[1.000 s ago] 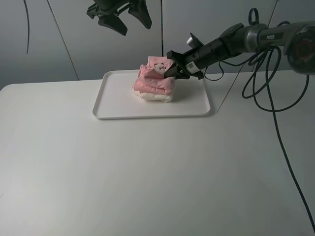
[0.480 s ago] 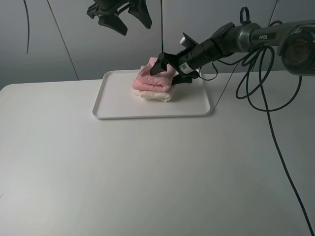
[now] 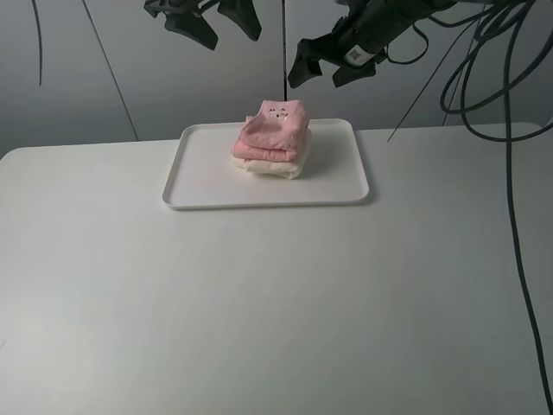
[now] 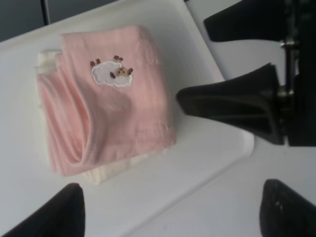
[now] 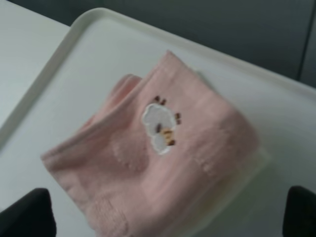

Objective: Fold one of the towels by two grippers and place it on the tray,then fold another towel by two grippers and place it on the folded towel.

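A folded pink towel (image 3: 275, 130) with a small sheep patch lies on a folded cream towel (image 3: 278, 169) on the white tray (image 3: 207, 177). My right gripper (image 3: 324, 73) hangs open and empty above and just behind the stack. My left gripper (image 3: 220, 26) is open and empty, high above the tray's back left. The left wrist view shows the pink towel (image 4: 113, 108), the cream towel's edge (image 4: 106, 174), the tray (image 4: 202, 148) and the right gripper's fingers (image 4: 232, 103). The right wrist view looks down on the pink towel (image 5: 163, 163) and the tray (image 5: 98, 54).
The white table (image 3: 259, 303) stretches in front of the tray. Black cables (image 3: 510, 173) hang at the right side. A grey wall stands behind the tray.
My right gripper has let go of the pink towel and risen up and back from the stack. The pink towel now rests flat on the cream one. The left gripper rose slightly.
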Controlling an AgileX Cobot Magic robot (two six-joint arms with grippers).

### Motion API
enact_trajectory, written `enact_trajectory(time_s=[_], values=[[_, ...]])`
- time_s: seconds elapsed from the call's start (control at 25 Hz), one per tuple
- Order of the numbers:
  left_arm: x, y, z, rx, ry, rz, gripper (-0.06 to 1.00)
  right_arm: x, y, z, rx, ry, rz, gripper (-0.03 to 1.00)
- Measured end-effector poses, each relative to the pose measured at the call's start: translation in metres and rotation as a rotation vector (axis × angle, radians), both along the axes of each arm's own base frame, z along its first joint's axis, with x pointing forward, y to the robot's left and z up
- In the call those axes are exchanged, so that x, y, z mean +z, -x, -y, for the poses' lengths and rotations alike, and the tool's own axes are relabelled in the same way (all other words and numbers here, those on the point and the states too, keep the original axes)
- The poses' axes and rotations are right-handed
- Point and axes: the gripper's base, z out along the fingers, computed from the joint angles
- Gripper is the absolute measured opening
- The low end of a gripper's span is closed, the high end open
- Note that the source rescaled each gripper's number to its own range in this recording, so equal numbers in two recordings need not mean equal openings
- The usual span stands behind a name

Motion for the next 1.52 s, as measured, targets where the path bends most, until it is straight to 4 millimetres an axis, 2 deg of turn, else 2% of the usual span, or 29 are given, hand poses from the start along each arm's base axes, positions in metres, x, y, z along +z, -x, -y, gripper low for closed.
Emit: enact_trajectory(time_s=[0.08, 0.2, 0.32, 0.44, 0.56, 0.6, 0.72, 0.92, 1.12, 1.36, 1.52], values=[[0.007, 0.003, -0.001, -0.004, 0.001, 0.018, 0.92, 0.016, 0.006, 0.007, -0.009, 0.069, 0.015, 1.00], [0.009, 0.007, -0.004, -0.020, -0.021, 0.023, 0.92, 0.026, 0.014, 0.016, -0.019, 0.160, -0.018, 1.00], [0.004, 0.013, -0.009, -0.027, -0.073, 0.009, 0.92, 0.028, 0.026, 0.023, -0.059, 0.197, -0.021, 1.00], [-0.001, 0.023, -0.018, -0.028, -0.143, -0.006, 0.92, 0.028, 0.050, 0.032, -0.103, 0.201, 0.008, 0.97], [-0.002, 0.036, -0.027, -0.027, -0.194, -0.026, 0.92, 0.022, 0.092, 0.045, -0.133, 0.207, 0.003, 0.93], [-0.002, 0.043, -0.029, -0.027, -0.201, -0.038, 0.92, 0.027, 0.108, 0.049, -0.144, 0.202, 0.017, 0.93], [0.001, 0.065, -0.039, -0.025, -0.212, -0.056, 0.92, 0.030, 0.164, 0.064, -0.167, 0.208, 0.017, 0.93], [0.010, 0.108, -0.057, -0.009, -0.212, -0.019, 0.92, 0.063, 0.254, 0.088, -0.234, 0.160, 0.098, 0.93], [0.002, 0.159, -0.079, 0.006, -0.220, 0.001, 0.92, 0.089, 0.330, 0.109, -0.262, 0.148, 0.139, 0.93], [-0.002, 0.229, -0.107, 0.031, -0.191, 0.083, 0.92, 0.109, 0.408, 0.138, -0.315, 0.223, 0.226, 0.93], [-0.010, 0.270, -0.122, 0.036, -0.180, 0.094, 0.92, 0.110, 0.443, 0.149, -0.326, 0.229, 0.263, 0.99]])
